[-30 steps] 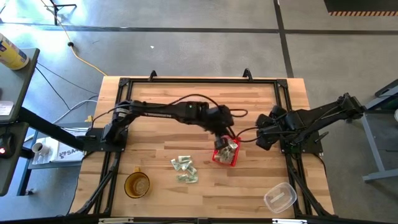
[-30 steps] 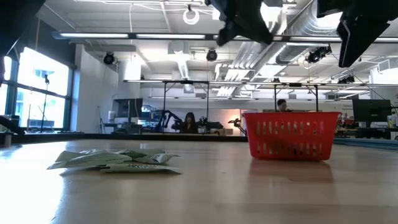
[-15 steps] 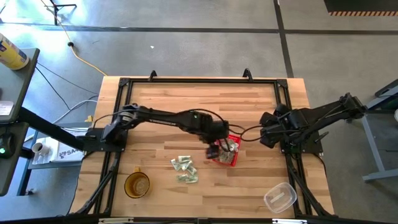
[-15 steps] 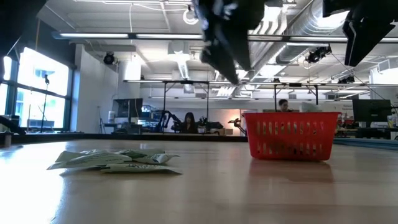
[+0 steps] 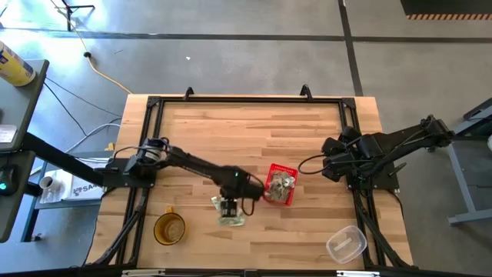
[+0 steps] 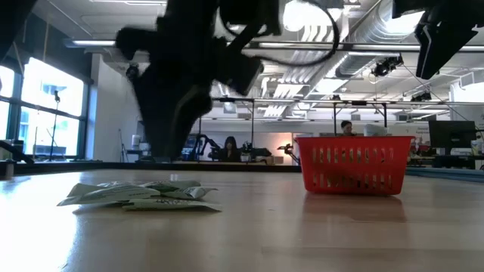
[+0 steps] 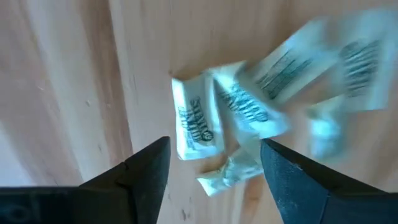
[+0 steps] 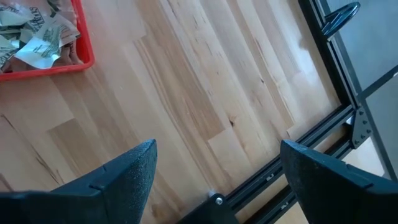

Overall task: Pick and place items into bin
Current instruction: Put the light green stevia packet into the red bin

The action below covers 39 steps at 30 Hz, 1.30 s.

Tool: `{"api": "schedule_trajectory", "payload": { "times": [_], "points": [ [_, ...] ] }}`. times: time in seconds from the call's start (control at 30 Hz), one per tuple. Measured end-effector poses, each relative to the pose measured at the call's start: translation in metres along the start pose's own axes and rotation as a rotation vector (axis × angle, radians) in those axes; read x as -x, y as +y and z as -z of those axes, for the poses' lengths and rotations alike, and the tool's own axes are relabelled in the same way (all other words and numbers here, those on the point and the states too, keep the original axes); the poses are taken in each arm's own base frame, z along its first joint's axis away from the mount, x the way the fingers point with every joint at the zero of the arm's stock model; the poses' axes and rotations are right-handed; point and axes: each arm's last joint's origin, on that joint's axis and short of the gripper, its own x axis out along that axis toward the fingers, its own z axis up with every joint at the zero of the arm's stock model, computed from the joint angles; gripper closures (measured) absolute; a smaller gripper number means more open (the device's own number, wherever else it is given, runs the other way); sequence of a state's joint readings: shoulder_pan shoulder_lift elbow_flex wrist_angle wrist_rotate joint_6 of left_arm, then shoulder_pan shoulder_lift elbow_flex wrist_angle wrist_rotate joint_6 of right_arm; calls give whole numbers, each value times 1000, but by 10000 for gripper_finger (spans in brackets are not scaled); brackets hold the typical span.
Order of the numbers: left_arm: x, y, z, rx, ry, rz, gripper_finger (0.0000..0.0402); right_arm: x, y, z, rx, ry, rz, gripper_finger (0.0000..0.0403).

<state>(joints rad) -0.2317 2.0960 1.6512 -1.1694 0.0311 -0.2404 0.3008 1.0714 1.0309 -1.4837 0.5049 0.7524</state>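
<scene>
Several small green-and-white packets (image 5: 230, 212) lie in a loose pile on the wooden table, left of the red basket (image 5: 270, 195); more packets (image 5: 283, 182) lie inside the basket. My left gripper (image 5: 228, 203) hangs open just above the pile, fingers pointing down. In its wrist view the packets (image 7: 198, 127) show between and beyond its fingers (image 7: 214, 168), untouched. In the low view the gripper (image 6: 178, 132) stands a little above the pile (image 6: 140, 195). My right gripper (image 5: 326, 166) waits open, right of the basket (image 8: 59, 62), above bare table.
An amber round cup (image 5: 169, 228) stands near the front left of the table, close to the pile. A clear plastic container (image 5: 346, 244) sits at the front right. Black frame rails (image 5: 143, 146) run along the table's sides. Bare wood lies behind the basket.
My left gripper has left its place above the red basket, gone toward the table's left and near edge, and come down over the pile of packets. The basket and the pile have stayed put.
</scene>
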Motion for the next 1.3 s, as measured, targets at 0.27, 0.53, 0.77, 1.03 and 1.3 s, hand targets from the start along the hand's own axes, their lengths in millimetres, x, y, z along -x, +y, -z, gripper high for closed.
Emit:
{"api": "schedule_trajectory", "payload": {
  "times": [0.27,0.53,0.77,1.03,1.3],
  "points": [
    [-35,-6,9,0,-46,-82,150,0,0,0,12,3,-3,73],
    [-39,15,6,-2,-43,-53,273,0,0,0,13,5,-4,73],
    [-22,46,2,-1,-19,-38,369,0,0,0,13,6,-4,73],
    [78,65,-23,-1,-305,16,371,0,0,0,-4,6,-2,73],
    [116,63,-67,-58,-753,146,350,0,0,1,-26,23,-12,73]
  ]
}}
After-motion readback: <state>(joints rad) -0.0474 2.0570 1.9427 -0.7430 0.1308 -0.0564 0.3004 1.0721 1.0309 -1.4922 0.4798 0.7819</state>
